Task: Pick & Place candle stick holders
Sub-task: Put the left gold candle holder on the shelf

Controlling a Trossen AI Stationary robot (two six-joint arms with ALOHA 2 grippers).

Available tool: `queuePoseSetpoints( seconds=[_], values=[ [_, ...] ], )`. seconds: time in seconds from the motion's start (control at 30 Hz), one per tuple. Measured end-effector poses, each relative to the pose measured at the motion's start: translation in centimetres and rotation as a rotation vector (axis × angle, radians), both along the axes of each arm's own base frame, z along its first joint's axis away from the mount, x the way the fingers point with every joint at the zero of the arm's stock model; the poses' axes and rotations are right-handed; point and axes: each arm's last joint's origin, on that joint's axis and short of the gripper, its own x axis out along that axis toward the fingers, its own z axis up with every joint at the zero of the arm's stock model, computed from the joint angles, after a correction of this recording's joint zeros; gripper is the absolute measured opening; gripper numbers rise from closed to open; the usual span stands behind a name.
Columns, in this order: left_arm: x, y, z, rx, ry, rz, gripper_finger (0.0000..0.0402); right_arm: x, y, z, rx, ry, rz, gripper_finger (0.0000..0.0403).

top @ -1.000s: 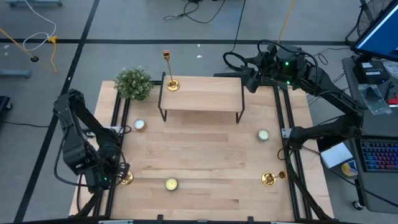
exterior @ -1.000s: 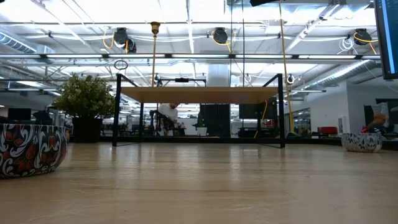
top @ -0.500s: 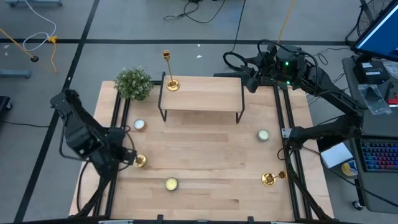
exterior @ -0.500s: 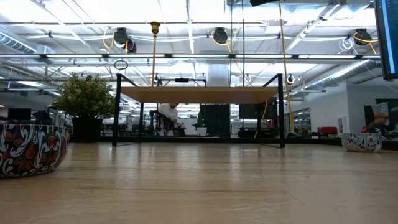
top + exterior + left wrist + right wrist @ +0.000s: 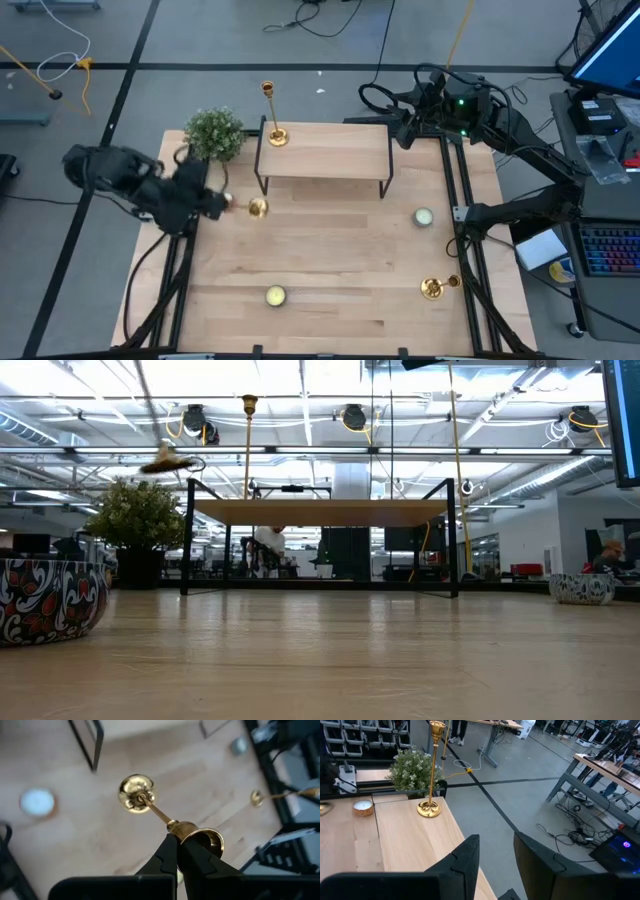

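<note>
My left gripper (image 5: pixel 224 203) is shut on a brass candlestick (image 5: pixel 257 207), carried in the air just in front of the raised wooden shelf (image 5: pixel 325 150), near the plant (image 5: pixel 214 133). In the low view its base (image 5: pixel 165 460) shows blurred, high above the table. A tall candlestick (image 5: pixel 270 115) stands by its round base on the shelf's far left corner. A third candlestick (image 5: pixel 438 286) stands upright at the near right. My right gripper (image 5: pixel 495 860) is open and empty past the shelf's far right corner. My left gripper pinches the candlestick's cup wall between its two fingers, at the top. The stem runs on away from the fingertips, with the round base (image 5: pixel 136 793) at the far end. The candlestick is lifted clear of the table, tilted with its base lowest.
Short candles in tins sit on the table: one at mid right (image 5: pixel 424 216), one near the front (image 5: pixel 275 295), one beside my left gripper (image 5: pixel 37 801). Patterned bowls (image 5: pixel 50 600) (image 5: pixel 580 588) show in the low view. A monitor and keyboard stand off the table's right side.
My left gripper has carried the candlestick from the table's near left corner toward the far edge and to the right, up to the front of the shelf. The candlestick has risen into the low view, and the arm has swung round.
</note>
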Motion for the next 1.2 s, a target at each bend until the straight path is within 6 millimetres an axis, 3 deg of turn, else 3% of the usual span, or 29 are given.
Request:
queuePoseSetpoints(
  seconds=[0.3, 0.57, 0.93, 1.2],
  values=[
    [2.2, 4.4, 4.2, 0.108, -0.033, -0.057, 0.0003, 0.0, 0.0, 0.0, 0.001, 0.000, -0.001, 0.0114],
    [5.4, 9.0, 6.0, 0.133, -0.019, -0.111, 0.0003, 0.0, 0.0, -0.1, 0.004, 0.008, 0.000, 0.0114],
    [7.5, 15.9, 5.4, 0.083, -0.008, -0.079, 0.0003, 0.0, 0.0, -0.1, 0.005, 0.011, 0.000, 0.0114],
    [7.2, 17.9, 5.0, 0.023, -0.023, -0.038, 0.0003, -0.1, 0.0, -0.3, 0.006, 0.039, 0.001, 0.0114]
  ],
)
